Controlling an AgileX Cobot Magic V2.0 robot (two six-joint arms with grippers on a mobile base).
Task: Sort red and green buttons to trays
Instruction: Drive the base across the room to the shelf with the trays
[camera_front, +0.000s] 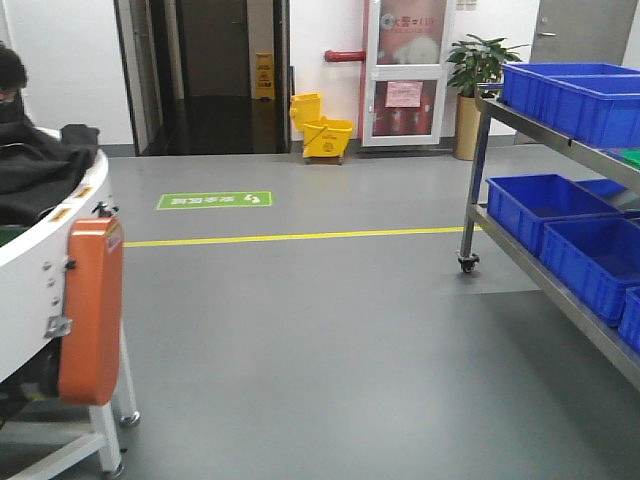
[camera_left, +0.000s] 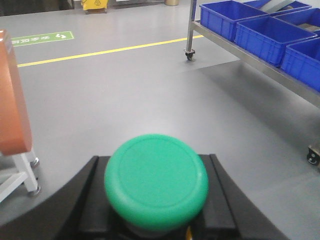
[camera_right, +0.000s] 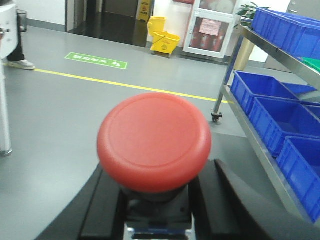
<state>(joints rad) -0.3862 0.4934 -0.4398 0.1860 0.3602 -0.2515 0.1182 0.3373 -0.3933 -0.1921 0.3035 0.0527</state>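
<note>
The green button (camera_left: 156, 182) sits in the left hand (camera_left: 155, 165), its round cap facing the wrist camera and hiding most of its base. Dark fingers (camera_left: 87, 200) flank it on both sides, so the hand reads as clamped on it, though the contact itself is covered by the cap. The red button (camera_right: 154, 142) is in the right hand (camera_right: 160, 172) in the same way, with its dark base (camera_right: 157, 210) wedged between the two fingers and clear of any surface. Under both hands there is only grey floor (camera_front: 330, 330). Ahead and to the right of them stands a steel rack (camera_front: 478, 180) loaded with blue bins (camera_front: 585, 95). No tray shows plainly. A sliver of green (camera_right: 312, 62) on the rack's top shelf, far right of the right hand, may be one, but too little shows to tell. The step in hand looks like carrying both buttons to the trays. To do it well, both grips should stay firm on the bases, the caps level, and the travel smooth, since a heavy cap on a small base could tip out. Neither hand should let go until its matching tray is in view directly beneath it, green to green and red to red, and never over a bin.
</note>
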